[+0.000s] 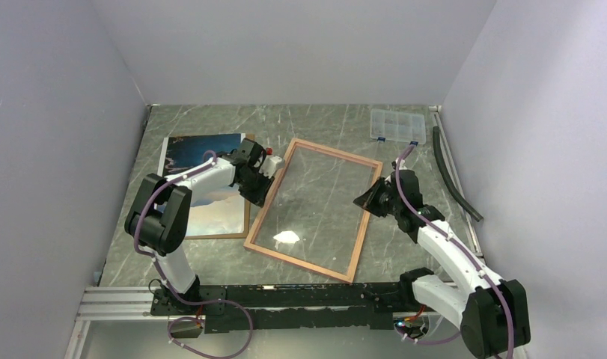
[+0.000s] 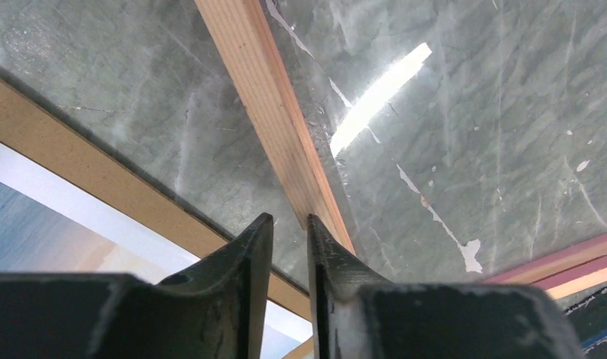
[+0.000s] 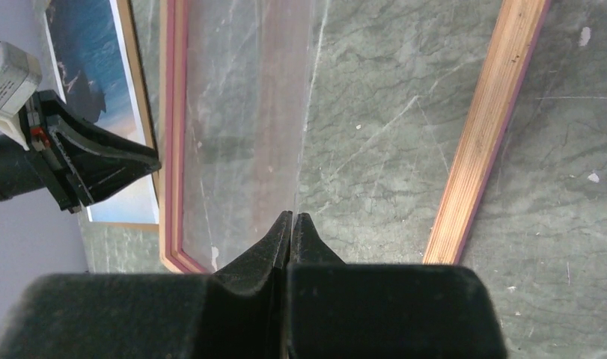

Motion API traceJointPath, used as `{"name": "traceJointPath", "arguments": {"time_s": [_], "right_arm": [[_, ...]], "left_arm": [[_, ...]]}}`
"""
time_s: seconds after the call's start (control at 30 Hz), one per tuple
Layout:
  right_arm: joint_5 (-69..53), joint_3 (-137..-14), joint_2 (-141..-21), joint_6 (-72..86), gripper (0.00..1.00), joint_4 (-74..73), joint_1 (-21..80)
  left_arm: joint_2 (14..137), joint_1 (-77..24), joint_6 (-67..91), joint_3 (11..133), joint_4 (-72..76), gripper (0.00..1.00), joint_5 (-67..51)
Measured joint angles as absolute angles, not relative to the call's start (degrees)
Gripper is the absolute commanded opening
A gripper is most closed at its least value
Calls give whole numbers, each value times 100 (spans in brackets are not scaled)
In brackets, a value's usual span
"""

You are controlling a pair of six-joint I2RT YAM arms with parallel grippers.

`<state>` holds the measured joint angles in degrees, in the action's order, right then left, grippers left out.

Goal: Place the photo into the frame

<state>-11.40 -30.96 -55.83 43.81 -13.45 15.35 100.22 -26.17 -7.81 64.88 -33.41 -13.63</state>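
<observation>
The frame point(image 3: 486, 134), one, lies wood-side up on the marble table point(image 1: 210, 262), marble showing through its opening; just left of the frame lies one brown backing board point(image 2: 98, 176), and on it the one photo point(image 1: 195, 152), face up, not yet inside; two grippers flank the frame: the left gripper point(image 2: 289, 221) at its left rail, jaws parted by a slit with nothing seen between, the right gripper point(image 3: 291, 217) at its right rail, pressed tight together, any hold unclear; one clear compartment box point(image 1: 395, 125) sits beyond the frame; a nudge could skate the frame aside, or the left arm, crossing above the photo, could drag or crease it.
</observation>
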Motion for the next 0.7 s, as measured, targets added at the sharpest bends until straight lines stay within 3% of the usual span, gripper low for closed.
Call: {"name": "traceJointPath", "arguments": {"time_s": [0.27, 0.7], "right_arm": [[-1409, -3232, -5756, 4195, 0, -1391, 1402], [-2150, -3197, -5481, 5096, 0, -821, 1293]], "left_arm": [[10022, -2622, -764, 6490, -3345, 31, -1341], [10022, -2633, -620, 6453, -3317, 8, -1496]]}}
